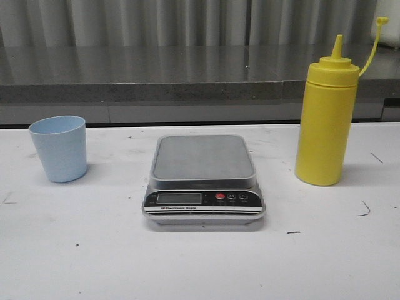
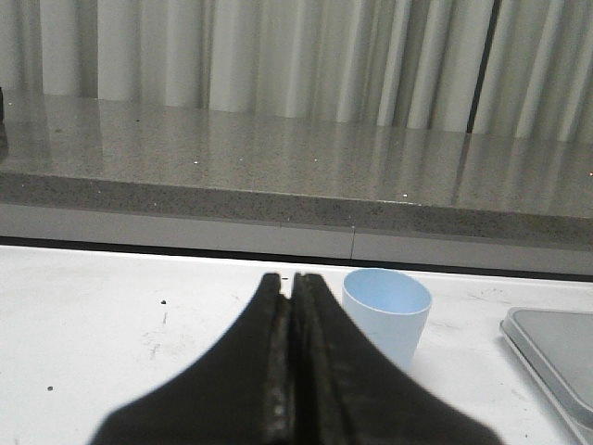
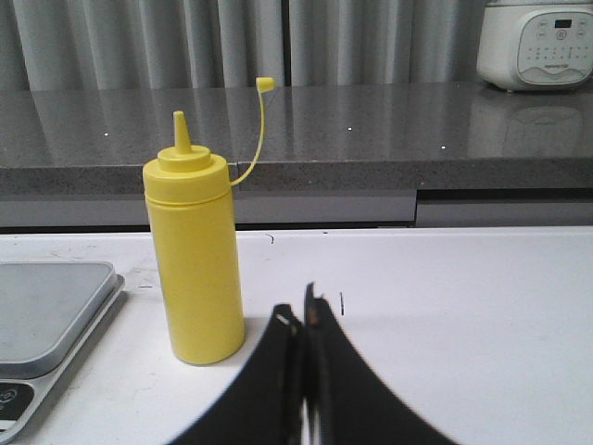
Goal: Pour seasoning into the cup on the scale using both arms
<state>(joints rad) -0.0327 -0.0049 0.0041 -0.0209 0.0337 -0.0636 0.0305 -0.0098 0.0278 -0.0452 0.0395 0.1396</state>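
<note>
The silver scale point(image 1: 203, 159) sits mid-table with its black panel toward me and its platform bare. The pale blue cup point(image 1: 59, 148) stands upright on the table to its left. The yellow seasoning bottle point(image 1: 327, 112) stands upright to its right, its cap hanging off on the tether. Neither gripper shows in the front view. In the left wrist view my left gripper point(image 2: 289, 278) is shut and empty, with the cup point(image 2: 386, 315) just beyond it and to one side. In the right wrist view my right gripper point(image 3: 298, 311) is shut and empty, short of the bottle point(image 3: 193, 260).
A grey stone counter point(image 1: 187, 75) runs behind the white table, with curtains behind it. A white cooker point(image 3: 537, 42) stands on that counter at the far right. The scale's edge shows in both wrist views point(image 2: 556, 357) point(image 3: 46, 311).
</note>
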